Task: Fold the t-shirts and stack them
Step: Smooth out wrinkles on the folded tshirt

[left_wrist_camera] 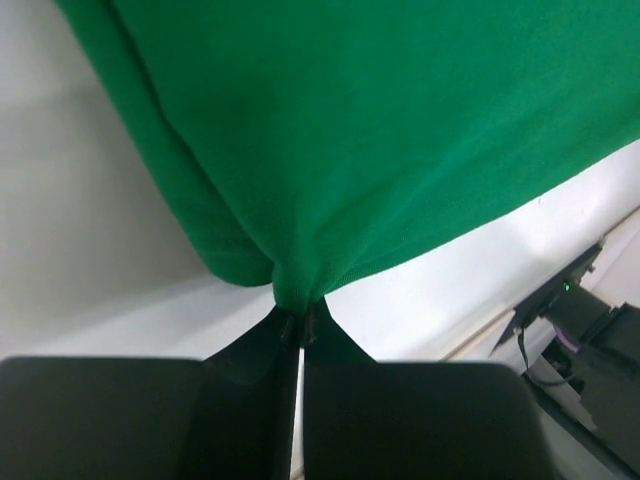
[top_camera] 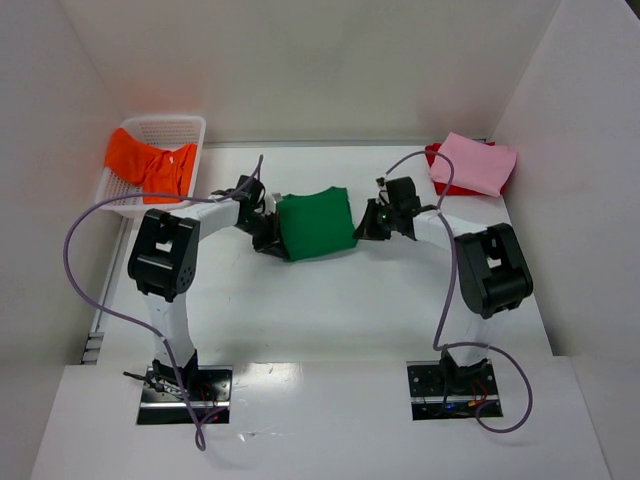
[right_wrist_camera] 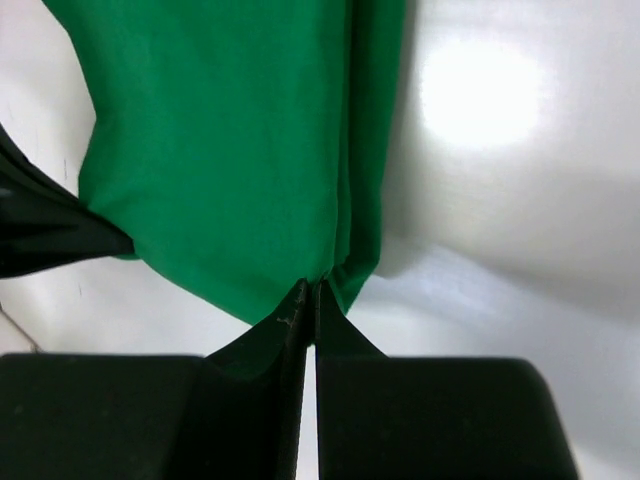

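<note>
A folded bright green t-shirt lies mid-table between my two arms. My left gripper is shut on the shirt's left edge; in the left wrist view the green cloth bunches into the closed gripper tips. My right gripper is shut on the shirt's right edge, where the green cloth is pinched at the gripper tips. A folded pink t-shirt rests on a red one at the back right. An orange t-shirt hangs over the basket.
A white mesh basket stands at the back left against the wall. White walls close in the table at the back and on both sides. Purple cables loop from each arm over the table's sides.
</note>
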Tool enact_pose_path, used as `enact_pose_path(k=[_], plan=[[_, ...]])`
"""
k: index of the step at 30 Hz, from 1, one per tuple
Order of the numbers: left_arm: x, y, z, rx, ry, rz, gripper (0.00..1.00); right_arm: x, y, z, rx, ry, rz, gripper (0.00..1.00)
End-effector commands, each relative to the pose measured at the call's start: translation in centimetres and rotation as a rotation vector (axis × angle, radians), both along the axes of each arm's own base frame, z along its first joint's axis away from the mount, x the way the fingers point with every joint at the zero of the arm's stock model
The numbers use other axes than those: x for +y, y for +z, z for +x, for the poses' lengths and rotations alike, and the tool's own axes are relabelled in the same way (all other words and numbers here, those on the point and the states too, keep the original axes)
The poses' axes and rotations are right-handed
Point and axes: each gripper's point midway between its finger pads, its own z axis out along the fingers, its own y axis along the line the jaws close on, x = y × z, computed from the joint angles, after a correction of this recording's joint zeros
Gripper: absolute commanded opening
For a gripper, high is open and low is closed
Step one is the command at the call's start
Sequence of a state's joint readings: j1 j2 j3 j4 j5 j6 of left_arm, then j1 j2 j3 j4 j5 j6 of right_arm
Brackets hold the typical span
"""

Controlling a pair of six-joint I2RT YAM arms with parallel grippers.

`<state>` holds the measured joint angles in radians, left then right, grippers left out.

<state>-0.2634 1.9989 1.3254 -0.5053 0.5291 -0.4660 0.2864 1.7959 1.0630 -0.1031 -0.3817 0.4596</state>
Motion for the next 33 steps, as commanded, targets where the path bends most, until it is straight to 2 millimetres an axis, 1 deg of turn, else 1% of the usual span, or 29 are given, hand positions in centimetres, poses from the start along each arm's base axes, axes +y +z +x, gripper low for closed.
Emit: enact_pose_path(k=[1,2,3,4,5,7,9,10,11,12,13,14,15,17,18,19,20,21,22,23,25,26,27,28,29,30,31,32,33], plan=[[1.2,1.5,-2.1,0.009,-0.020,0.019,0.00,-1.5,0.1,-3.0,0.042,-0.025,-0.035,0.06],[1.5,1.3,-2.8,0.027,-0.018,0.031,0.00,-1.2,0.8,-3.7,0.030,-0.016,-0.032,0.06],[1.6,1.6,-3.1,0.030,-0.018,0.032,0.00,-1.1,1.1,-4.2,0.030,-0.021,-0.031,0.06],[1.7,1.4,-3.4,0.041,-0.018,0.035,0.00,-1.6,0.7,-5.0,0.047,-0.040,-0.048,0.06],[1.8,1.7,-3.7,0.045,-0.018,0.037,0.00,-1.2,1.4,-5.6,0.037,-0.033,-0.039,0.06],[2.1,1.4,-4.5,0.062,-0.015,0.051,0.00,-1.5,0.8,-6.9,0.065,-0.055,-0.052,0.06],[2.5,1.6,-4.9,0.060,-0.009,0.071,0.00,-1.7,1.1,-7.6,0.067,-0.070,-0.039,0.06],[2.6,1.6,-5.1,0.070,-0.010,0.074,0.00,-1.9,0.8,-8.1,0.083,-0.079,-0.037,0.06],[2.7,1.6,-5.1,0.065,-0.018,0.076,0.00,-2.0,1.0,-8.0,0.072,-0.085,-0.040,0.06],[2.8,1.9,-5.2,0.062,-0.016,0.085,0.00,-2.1,1.0,-8.3,0.070,-0.085,-0.039,0.09],[2.8,1.9,-5.3,0.062,-0.016,0.085,0.00,-2.2,0.7,-8.6,0.079,-0.085,-0.043,0.10],[2.7,2.3,-5.5,0.067,-0.020,0.074,0.01,-2.4,0.9,-8.4,0.067,-0.094,-0.050,0.10],[2.7,2.3,-5.7,0.072,-0.031,0.068,0.04,-2.5,0.8,-8.3,0.064,-0.103,-0.059,0.10],[2.6,2.8,-6.0,0.067,-0.042,0.058,0.16,-2.7,0.7,-8.4,0.070,-0.110,-0.069,0.18],[2.7,3.1,-6.4,0.077,-0.043,0.060,0.23,-3.0,0.8,-8.2,0.070,-0.119,-0.082,0.24],[2.7,3.3,-6.3,0.070,-0.053,0.061,0.36,-3.2,0.8,-8.0,0.078,-0.130,-0.099,0.39],[2.7,3.9,-6.2,0.058,-0.061,0.061,0.43,-3.3,1.0,-7.8,0.076,-0.138,-0.108,0.46],[2.8,4.5,-6.3,0.059,-0.062,0.061,0.47,-3.7,1.2,-7.5,0.069,-0.155,-0.127,0.51],[2.8,4.9,-6.1,0.048,-0.070,0.061,0.50,-3.7,1.9,-6.7,0.045,-0.165,-0.128,0.54],[2.6,6.1,-5.4,0.012,-0.069,0.052,0.59,-3.9,2.6,-6.5,0.028,-0.177,-0.133,0.59],[2.6,7.8,-4.3,-0.028,-0.062,0.017,0.73,-4.3,4.2,-5.1,-0.029,-0.207,-0.118,0.62],[2.2,8.7,-3.9,-0.047,-0.069,-0.012,0.74,-4.5,4.7,-4.3,-0.057,-0.221,-0.105,0.62],[2.2,10.1,-2.7,-0.087,-0.059,-0.029,0.74,-4.8,5.4,-3.5,-0.081,-0.232,-0.083,0.63],[2.5,10.7,-1.7,-0.121,-0.047,-0.035,0.75,-4.3,6.3,-2.9,-0.106,-0.219,-0.058,0.63],[2.3,11.2,-1.0,-0.152,-0.047,-0.041,0.75,-4.2,5.8,-2.4,-0.098,-0.219,-0.061,0.63],[2.4,11.2,0.3,-0.176,-0.026,-0.048,0.75,-4.0,5.8,-1.8,-0.112,-0.211,-0.065,0.65],[2.3,11.2,1.0,-0.187,-0.016,-0.054,0.75,-3.3,6.0,-1.5,-0.106,-0.187,-0.043,0.66],[2.8,11.2,2.2,-0.211,0.013,-0.044,0.75,-3.1,5.7,-1.1,-0.108,-0.169,-0.043,0.66],[3.0,10.2,3.7,-0.225,0.051,-0.018,0.75,-2.9,4.1,-0.9,-0.075,-0.161,-0.048,0.69]])
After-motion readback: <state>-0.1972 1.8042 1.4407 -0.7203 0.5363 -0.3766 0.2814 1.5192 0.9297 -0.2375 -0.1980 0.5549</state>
